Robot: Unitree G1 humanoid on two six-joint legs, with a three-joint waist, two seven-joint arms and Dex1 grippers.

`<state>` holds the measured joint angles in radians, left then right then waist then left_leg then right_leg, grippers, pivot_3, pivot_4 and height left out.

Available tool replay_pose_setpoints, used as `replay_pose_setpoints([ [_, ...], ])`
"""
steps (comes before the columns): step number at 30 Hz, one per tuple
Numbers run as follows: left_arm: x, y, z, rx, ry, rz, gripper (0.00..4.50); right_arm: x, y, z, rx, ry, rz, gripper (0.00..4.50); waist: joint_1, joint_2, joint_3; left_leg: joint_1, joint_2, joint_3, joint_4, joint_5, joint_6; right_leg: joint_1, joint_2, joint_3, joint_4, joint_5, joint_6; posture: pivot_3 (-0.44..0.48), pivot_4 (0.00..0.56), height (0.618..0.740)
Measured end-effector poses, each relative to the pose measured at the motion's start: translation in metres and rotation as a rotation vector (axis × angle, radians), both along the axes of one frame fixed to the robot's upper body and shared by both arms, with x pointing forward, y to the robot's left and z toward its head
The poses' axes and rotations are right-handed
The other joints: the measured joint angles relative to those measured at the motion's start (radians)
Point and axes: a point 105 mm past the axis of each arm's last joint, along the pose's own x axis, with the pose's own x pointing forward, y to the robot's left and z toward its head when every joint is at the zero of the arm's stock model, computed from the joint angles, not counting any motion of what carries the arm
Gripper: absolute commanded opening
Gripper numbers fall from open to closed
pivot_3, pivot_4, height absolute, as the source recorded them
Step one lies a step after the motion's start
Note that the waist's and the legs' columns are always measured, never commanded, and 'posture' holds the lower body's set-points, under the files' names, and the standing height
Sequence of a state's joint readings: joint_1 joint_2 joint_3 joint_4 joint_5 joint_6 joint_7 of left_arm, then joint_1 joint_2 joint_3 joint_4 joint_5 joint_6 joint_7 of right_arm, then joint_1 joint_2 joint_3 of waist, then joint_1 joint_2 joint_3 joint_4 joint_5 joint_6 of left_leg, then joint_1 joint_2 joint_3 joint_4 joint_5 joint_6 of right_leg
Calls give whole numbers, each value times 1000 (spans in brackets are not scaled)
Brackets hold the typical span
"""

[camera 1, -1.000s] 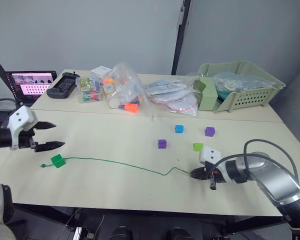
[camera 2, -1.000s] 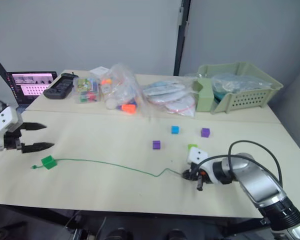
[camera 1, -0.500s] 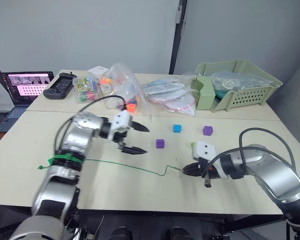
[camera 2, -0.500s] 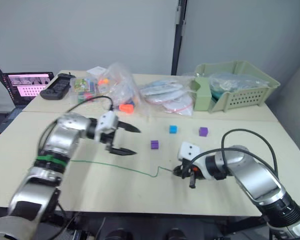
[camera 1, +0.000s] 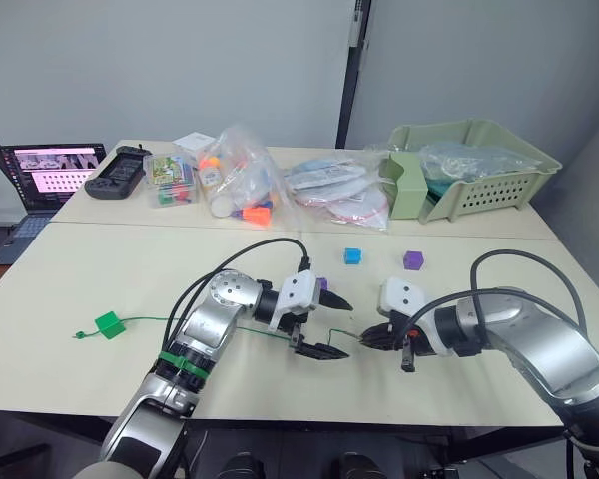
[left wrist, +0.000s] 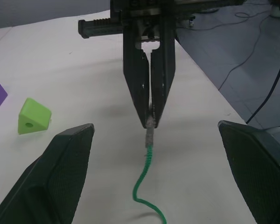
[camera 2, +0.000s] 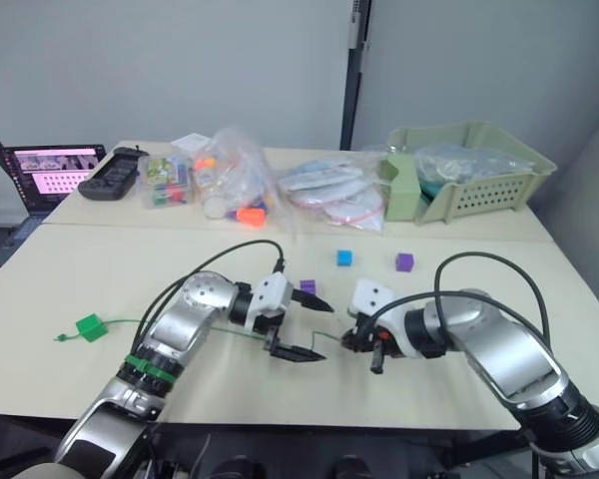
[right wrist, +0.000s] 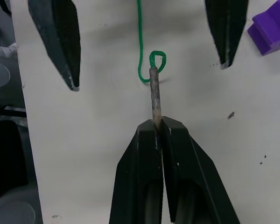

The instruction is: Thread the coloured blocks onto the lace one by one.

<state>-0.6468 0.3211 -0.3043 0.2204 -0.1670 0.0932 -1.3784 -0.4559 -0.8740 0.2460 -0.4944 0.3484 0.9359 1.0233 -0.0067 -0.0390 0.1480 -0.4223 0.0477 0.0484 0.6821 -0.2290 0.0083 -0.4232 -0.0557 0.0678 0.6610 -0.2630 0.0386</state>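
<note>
The lace (camera 1: 140, 319) lies across the table, its green cord running from the dark green block (camera 1: 109, 323) at the far left toward the middle. My right gripper (camera 1: 365, 341) is shut on its stiff grey tip (right wrist: 154, 95). My left gripper (camera 1: 350, 329) is open, one finger (right wrist: 56, 42) on each side of the cord just in front of that tip. A purple block (camera 1: 321, 284) peeks out behind the left gripper. A blue block (camera 1: 353, 256) and a second purple block (camera 1: 413, 260) lie farther back. A lime green block (left wrist: 34, 116) sits near the right gripper.
At the back stand a laptop (camera 1: 55, 168), a black controller (camera 1: 120, 170), clear bags of toys (camera 1: 235, 185), flat plastic packs (camera 1: 339, 190) and a green basket (camera 1: 474, 175). A black cable (camera 1: 519, 264) loops over my right arm.
My left arm has swung from the far left edge to the table's middle and now straddles the lace by its tip. The right gripper drew the tip slightly left.
</note>
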Motion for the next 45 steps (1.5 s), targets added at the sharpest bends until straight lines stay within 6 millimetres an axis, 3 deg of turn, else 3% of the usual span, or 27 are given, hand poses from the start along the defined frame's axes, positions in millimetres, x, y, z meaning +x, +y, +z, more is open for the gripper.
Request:
replay_pose_setpoints([
  [6, 1, 0, -1, 4, 6, 22, 2712, -1, 2, 1, 14, 13, 4, 0, -1, 0, 0, 0, 0, 0, 0, 0, 0, 0, 0, 0, 0, 0, 0, 0, 150, 732],
  [19, -2, -4, -7, 28, 9, 7, 2712, 2, 4, 8, 16, -6, -1, 0, -2, 0, 0, 0, 0, 0, 0, 0, 0, 0, 0, 0, 0, 0, 0, 0, 150, 732],
  [26, -1, -6, -2, 19, 4, -1, 628, 0, 6, 8, 30, 6, 9, 0, -2, 0, 0, 0, 0, 0, 0, 0, 0, 0, 0, 0, 0, 0, 0, 0, 150, 732],
  [41, 0, -1, 0, 15, 9, 5, 628, -1, 6, 6, 21, 10, 9, 0, -3, 0, 0, 0, 0, 0, 0, 0, 0, 0, 0, 0, 0, 0, 0, 0, 150, 732],
  [43, 0, -1, -1, 20, 8, 3, 115, -1, 6, 6, 22, 10, 9, 0, -3, 0, 0, 0, 0, 0, 0, 0, 0, 0, 0, 0, -1, 0, 0, 0, 150, 732],
  [45, 0, -1, -3, 29, 7, 1, 21, -1, 5, 5, 22, 16, 8, 0, -3, 0, 0, 0, 0, 0, 0, 0, 0, 0, 0, 0, -1, 0, 0, 0, 150, 732],
])
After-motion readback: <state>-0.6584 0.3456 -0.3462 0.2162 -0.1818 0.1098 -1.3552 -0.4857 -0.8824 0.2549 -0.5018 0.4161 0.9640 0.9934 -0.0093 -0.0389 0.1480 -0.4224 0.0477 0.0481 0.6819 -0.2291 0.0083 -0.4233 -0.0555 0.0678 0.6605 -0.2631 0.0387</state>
